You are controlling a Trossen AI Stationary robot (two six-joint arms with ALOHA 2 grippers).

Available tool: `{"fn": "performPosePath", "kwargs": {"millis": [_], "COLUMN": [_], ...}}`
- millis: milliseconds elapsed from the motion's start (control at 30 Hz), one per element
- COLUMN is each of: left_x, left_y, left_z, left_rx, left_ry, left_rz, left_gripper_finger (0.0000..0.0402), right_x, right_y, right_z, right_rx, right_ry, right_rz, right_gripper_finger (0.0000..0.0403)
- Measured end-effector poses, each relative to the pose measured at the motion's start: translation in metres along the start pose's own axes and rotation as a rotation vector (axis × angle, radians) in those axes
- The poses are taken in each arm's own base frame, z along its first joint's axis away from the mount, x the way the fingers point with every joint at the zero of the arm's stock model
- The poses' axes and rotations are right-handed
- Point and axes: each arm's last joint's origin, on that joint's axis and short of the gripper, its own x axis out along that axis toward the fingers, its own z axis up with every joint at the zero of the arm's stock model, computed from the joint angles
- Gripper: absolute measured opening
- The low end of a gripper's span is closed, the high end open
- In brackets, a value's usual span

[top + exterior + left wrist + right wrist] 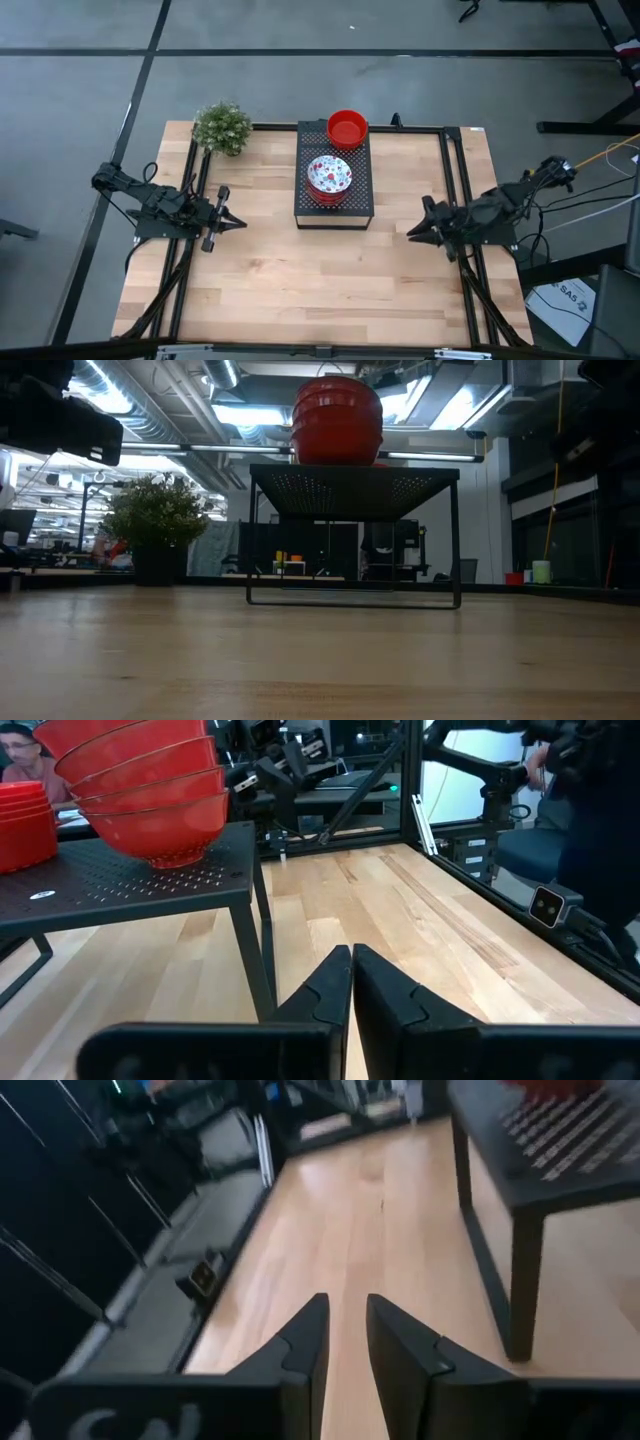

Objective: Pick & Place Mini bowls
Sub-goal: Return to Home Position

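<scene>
The left gripper (232, 222) sits at the table's (300, 290) left side, fingers pressed together and empty. On the black shelf (300, 205) in the middle stand two bowl stacks, the speckled white stack (329, 174) in front of the plain red stack (347, 127). The right gripper (415, 232) sits at the right side, fingers slightly spread and empty.

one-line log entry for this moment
left hand shut, empty | right hand slightly open, empty | red bowl stack, patterned bowl stack on black shelf
</scene>
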Motion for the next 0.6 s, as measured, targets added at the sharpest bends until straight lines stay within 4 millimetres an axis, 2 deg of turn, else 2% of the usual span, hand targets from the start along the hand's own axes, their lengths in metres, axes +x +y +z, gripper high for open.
{"fn": "performPosePath", "kwargs": {"millis": [333,600], "left_x": [0.000,0.000], "left_y": [0.000,0.000], "left_z": [0.000,0.000], "left_rx": [0.000,0.000], "left_ry": [0.000,-0.001], "left_rz": [0.000,-0.001], "left_gripper_finger": [0.0008,0.0010], "right_x": [-0.011,-0.002], "right_y": [-0.016,-0.021], "right_z": [-0.022,-0.032], "right_rx": [0.037,0.072], "right_ry": [-0.128,-0.272], "right_rz": [0.022,0.069], "right_gripper_finger": [0.0071,0.0071]}}
